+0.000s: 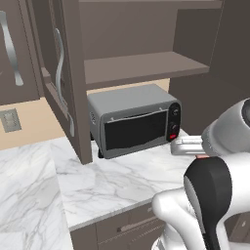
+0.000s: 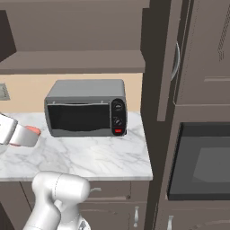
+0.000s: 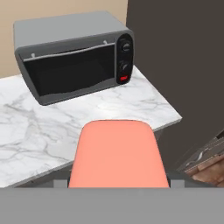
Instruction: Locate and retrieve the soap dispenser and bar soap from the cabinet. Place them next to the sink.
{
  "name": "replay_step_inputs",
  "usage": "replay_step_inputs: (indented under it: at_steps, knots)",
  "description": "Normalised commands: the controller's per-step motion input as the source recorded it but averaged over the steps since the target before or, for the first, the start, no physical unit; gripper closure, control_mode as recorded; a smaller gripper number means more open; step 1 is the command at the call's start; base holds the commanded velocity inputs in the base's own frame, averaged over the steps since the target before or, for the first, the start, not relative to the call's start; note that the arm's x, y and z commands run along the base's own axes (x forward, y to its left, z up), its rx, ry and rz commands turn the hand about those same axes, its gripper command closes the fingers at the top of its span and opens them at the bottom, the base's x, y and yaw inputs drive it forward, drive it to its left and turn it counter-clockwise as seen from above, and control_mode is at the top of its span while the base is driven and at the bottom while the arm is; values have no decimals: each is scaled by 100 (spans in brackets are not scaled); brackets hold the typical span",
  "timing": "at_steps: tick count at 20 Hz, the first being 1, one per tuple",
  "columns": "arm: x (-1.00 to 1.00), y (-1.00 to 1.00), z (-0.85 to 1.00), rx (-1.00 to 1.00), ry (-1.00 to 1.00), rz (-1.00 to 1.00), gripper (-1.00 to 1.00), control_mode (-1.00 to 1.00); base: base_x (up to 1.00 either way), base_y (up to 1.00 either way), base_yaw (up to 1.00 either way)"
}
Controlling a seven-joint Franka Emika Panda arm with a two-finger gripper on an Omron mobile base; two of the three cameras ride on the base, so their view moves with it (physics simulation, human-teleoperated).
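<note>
The hand (image 3: pixel 118 186) is clamped on the bar soap (image 3: pixel 118 153), which sits large and salmon-pink at the bottom of the hand view, carried flat above the front edge of the marble surface (image 3: pixel 65 122). From the right base view a sliver of the bar shows at the hand's tip, raised off the marble, likely so it clears the surface in transit. Beyond it stands the grey toaster oven (image 1: pixel 134 119), pushed back against the wall beneath the cabinet (image 1: pixel 141 63). The cabinet's door (image 1: pixel 61 78) hangs open and its visible shelf looks bare. By my reading, the bar is out and awaits carrying to the sink.
</note>
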Motion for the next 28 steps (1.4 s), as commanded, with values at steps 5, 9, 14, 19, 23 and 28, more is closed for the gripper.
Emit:
replay_step_inputs:
  at_steps: [5,9,14,19,23,28]
  knots:
    - [-11,0,-4,0,4,0,100,100,-8,0,0]
    - [0,0,0,0,0,0,100,100,-61,0,0]
    - [0,0,0,0,0,0,100,100,-73,0,-1]
    - [0,0,0,0,0,0,100,100,-64,0,-2]
    - [0,0,0,0,0,0,100,100,-21,-20,11]
    - [0,0,0,0,0,0,100,100,-3,-3,48]
